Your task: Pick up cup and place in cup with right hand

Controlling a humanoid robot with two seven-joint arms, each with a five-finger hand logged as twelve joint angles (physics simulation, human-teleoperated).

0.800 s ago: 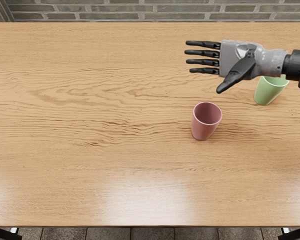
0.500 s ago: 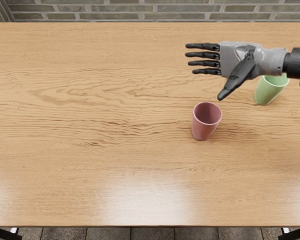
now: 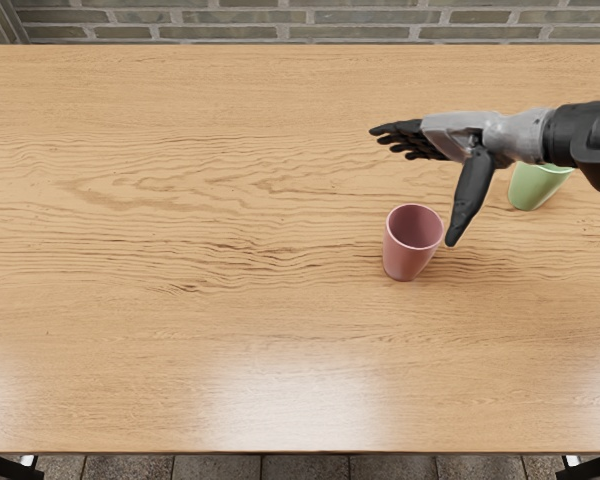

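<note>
Rose-pink, smooth, tapered cup (image 3: 407,262) stands upright on the pale wood-grained bench (image 3: 180,310), its mouth open toward me. Nothing grips it. The right hand (image 3: 462,138), grey-shelled with black fingers, is open and holds nothing; those fingers reach leftward while the thumb points down just beside the cup's rim (touching or not, I honestly can't tell). Behind the wrist, partly covered by the black forearm (image 3: 586,135), a pale green tapered cup (image 3: 533,188) stands upright as well.
</note>
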